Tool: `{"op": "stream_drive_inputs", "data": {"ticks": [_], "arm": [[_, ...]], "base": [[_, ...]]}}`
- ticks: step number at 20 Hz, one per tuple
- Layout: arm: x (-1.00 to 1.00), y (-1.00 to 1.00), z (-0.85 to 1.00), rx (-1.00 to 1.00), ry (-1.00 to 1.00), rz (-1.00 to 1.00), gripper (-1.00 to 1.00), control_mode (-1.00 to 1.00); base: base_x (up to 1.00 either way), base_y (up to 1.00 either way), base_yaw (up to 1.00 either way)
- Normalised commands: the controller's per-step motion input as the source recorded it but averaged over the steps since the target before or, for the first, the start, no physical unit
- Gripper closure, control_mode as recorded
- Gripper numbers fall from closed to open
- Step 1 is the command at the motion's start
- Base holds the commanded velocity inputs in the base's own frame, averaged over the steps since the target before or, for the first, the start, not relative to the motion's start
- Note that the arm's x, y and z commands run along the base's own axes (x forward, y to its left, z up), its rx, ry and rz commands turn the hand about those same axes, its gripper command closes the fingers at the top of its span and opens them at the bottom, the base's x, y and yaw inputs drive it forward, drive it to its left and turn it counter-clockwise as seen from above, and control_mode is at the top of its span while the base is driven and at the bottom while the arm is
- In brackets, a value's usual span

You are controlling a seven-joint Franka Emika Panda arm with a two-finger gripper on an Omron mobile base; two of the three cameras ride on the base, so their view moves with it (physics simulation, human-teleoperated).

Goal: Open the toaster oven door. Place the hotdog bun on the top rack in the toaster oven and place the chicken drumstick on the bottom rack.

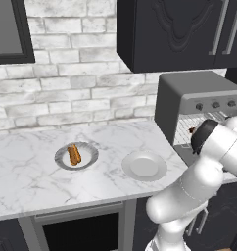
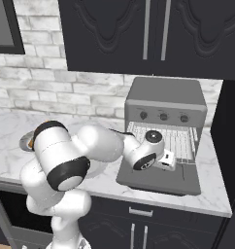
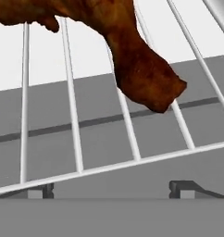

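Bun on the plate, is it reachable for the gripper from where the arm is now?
Probably yes. The hotdog bun lies uncovered on its plate on open counter, nothing over it; the gripper is at the toaster oven and must swing back left.

Chicken drumstick (image 3: 141, 69): I see it cut off at the hand view's top edge, thick end out of frame; in the left base view only a small brown speck past the arm.
Gripper (image 2: 169, 159): my arm covers the fingers, so their spacing is unreadable.
Toaster oven (image 1: 199, 93): right side cropped by the left base view.
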Motion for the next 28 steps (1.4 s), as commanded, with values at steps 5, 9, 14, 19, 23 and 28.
{"op": "stream_drive_inputs", "data": {"ticks": [5,9,14,19,23,28], "arm": [[0.41,0.0,-0.04,0.01,-0.03,-0.03,-1.0,-1.0],[0.17,0.0,-0.12,0.04,-0.08,-0.04,-1.0,-1.0],[0.33,0.0,-0.05,0.04,-0.04,-0.04,-1.0,-1.0],[0.46,0.0,0.0,0.01,-0.01,-0.03,-1.0,-1.0],[0.18,0.0,-0.01,0.03,0.0,-0.01,-1.0,-1.0],[-0.05,0.0,0.0,0.03,-0.01,0.0,-1.0,-1.0]], "base": [[0.0,0.0,0.0],[0.0,0.0,0.0],[0.0,0.0,0.0],[0.0,0.0,0.0],[0.0,0.0,0.0],[0.0,0.0,0.0]]}}
